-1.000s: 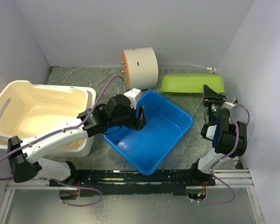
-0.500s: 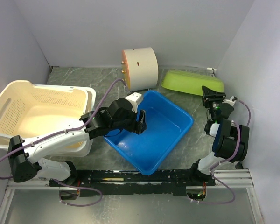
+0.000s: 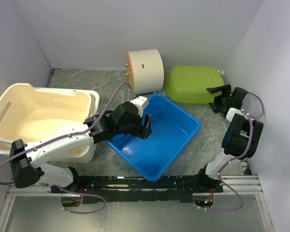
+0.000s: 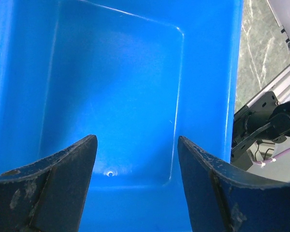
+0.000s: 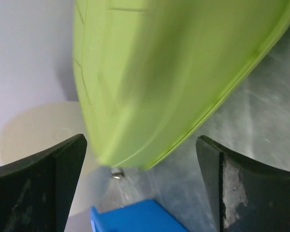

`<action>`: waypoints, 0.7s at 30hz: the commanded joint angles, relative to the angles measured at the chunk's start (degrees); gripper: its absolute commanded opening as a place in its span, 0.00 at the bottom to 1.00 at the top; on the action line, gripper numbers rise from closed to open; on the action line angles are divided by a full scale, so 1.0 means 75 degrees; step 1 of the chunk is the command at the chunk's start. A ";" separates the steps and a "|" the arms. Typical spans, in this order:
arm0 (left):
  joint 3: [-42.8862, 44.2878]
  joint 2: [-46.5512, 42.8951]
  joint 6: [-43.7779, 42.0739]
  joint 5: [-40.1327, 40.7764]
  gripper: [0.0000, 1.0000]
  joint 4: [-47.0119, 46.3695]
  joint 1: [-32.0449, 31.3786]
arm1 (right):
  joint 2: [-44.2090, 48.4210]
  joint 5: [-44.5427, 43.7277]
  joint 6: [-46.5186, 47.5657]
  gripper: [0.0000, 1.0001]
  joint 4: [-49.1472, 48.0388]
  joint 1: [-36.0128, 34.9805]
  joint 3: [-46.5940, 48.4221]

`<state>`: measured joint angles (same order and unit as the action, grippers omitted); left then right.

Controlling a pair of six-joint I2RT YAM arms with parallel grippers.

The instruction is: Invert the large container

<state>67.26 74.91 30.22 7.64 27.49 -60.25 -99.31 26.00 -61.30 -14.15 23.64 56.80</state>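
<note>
Since a second ago the green container (image 3: 192, 84) has rolled from tilted up on its side to bottom-up, and my right gripper (image 3: 216, 98) has let it go. It now lies overturned just ahead of those jaws, which stand wide apart and hold nothing (the wrist view is blurred, so I cannot rule out a light touch). I judge the flip done, with only backing away left. My left gripper (image 4: 137, 140) hangs with its jaws spread and empty, the blue bin (image 4: 116, 87) directly beneath them.

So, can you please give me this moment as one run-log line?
left hand: open, above blue bin | right hand: open, beside green tub | green tub: bottom up, not gripped
</note>
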 commanded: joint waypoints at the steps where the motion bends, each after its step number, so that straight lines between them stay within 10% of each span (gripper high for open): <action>1: 0.0486 0.0262 -0.0076 0.0218 0.79 0.0344 -0.0041 | 0.0187 -0.0639 0.0518 1.00 0.1602 0.0072 -0.0195; 11: 0.0044 -0.0168 0.0373 0.0335 0.82 -0.0059 -0.0137 | 0.1583 -0.1605 0.1357 1.00 0.2577 0.0071 -0.0470; 14: 0.0323 -0.0082 0.0474 0.1527 0.98 0.0205 -0.0550 | 0.2411 -0.1563 0.1308 1.00 0.2580 -0.0042 -0.0649; 21: 0.2057 0.1429 -0.0396 0.2204 1.00 0.0568 -0.1340 | 0.3844 -0.4763 0.2594 1.00 0.4295 -0.3050 0.0451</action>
<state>73.78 79.61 30.28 20.25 29.61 -68.31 -74.43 3.22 -47.68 10.63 8.86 55.92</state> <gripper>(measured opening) 0.992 0.999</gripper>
